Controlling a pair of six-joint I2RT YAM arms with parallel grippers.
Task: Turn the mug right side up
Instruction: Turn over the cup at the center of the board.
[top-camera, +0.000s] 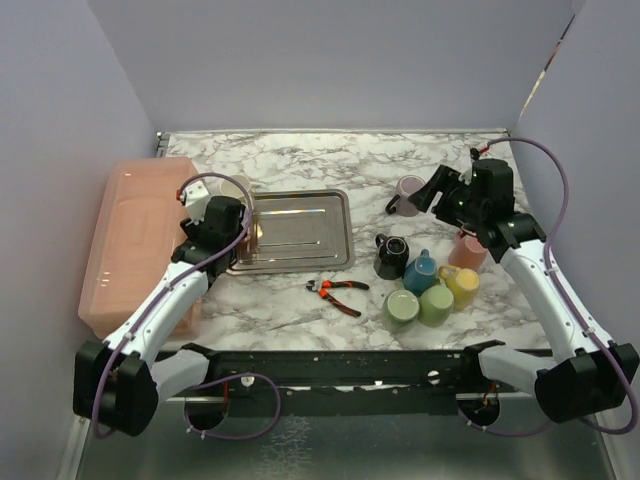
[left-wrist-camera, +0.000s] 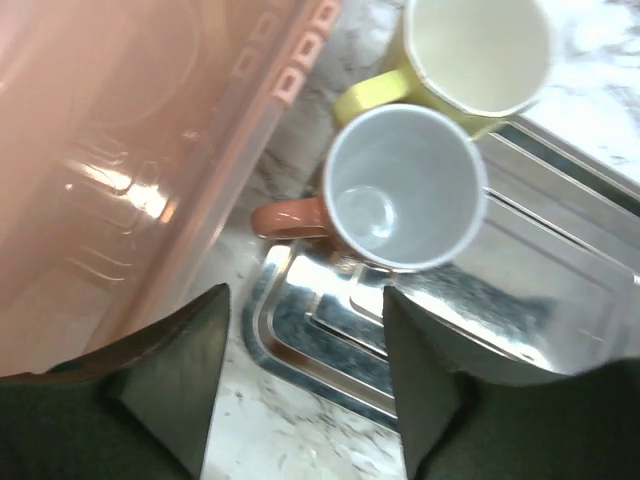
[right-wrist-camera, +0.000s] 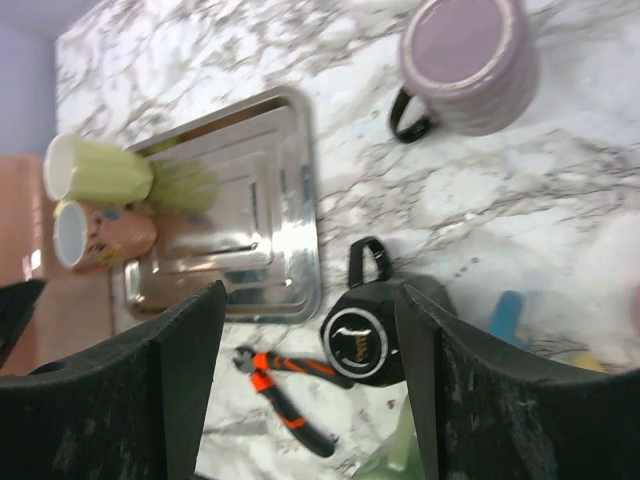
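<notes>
A lilac mug (top-camera: 408, 193) with a dark handle stands on the marble at the back right. In the right wrist view (right-wrist-camera: 468, 60) its flat base seems to face up. My right gripper (top-camera: 433, 190) is open and empty, raised just right of it; in its own view (right-wrist-camera: 310, 300) the lilac mug lies far ahead and a black mug (right-wrist-camera: 365, 345) is between the fingers below. My left gripper (top-camera: 243, 222) is open and empty above the left corner of the steel tray (left-wrist-camera: 330, 340).
An orange mug (left-wrist-camera: 405, 190) and a yellow mug (left-wrist-camera: 480, 50) stand mouth up at the tray's left edge. A pink lidded bin (top-camera: 135, 230) fills the left side. Orange-handled pliers (top-camera: 337, 290) lie in front of the tray. Several coloured mugs (top-camera: 436, 303) cluster at the front right.
</notes>
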